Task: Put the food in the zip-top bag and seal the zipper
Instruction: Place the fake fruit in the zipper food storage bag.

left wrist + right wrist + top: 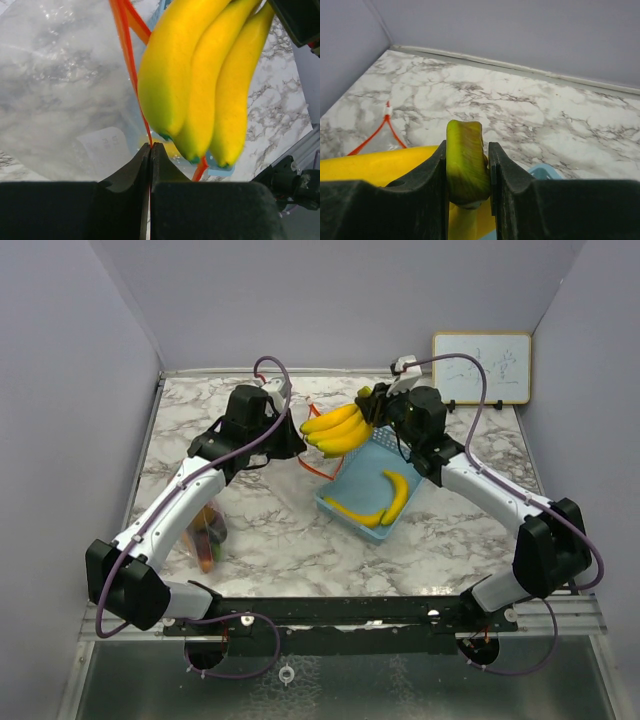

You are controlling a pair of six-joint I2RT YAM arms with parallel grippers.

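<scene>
Far left: a dark-green vegetable (214,522) and small orange-red pieces (205,559) lie on the bench (270,540) under the left arm, partly hidden by it and well apart from the bag.
Left pincer (151,148): closed, its fingers pressed together on the bag's orange zipper strip (126,55), holding that edge up off the bench.
Bag (65,85): clear plastic. Its body spreads to the left of the strip, and the strip stands between the bag and the fruit. Whether the mouth gapes wide enough cannot be told.
Bunch of bananas (335,430): in the air between the two arms, just beside the strip, with one banana looking almost against it in the left wrist view.
Long axis: it runs from the stem on the right to the tips on the left, so the tips already point at the bag's mouth.
Likely next move: tips first, leftward along that axis, carried by the right arm while the left arm holds the edge.
Right pincer (466,148): clamped on the bunch's green stem (464,165), one finger on each side.
Basket (352,476): light blue, under and to the right of the bunch, holding two loose bananas (396,496), nearer the right arm.
</scene>
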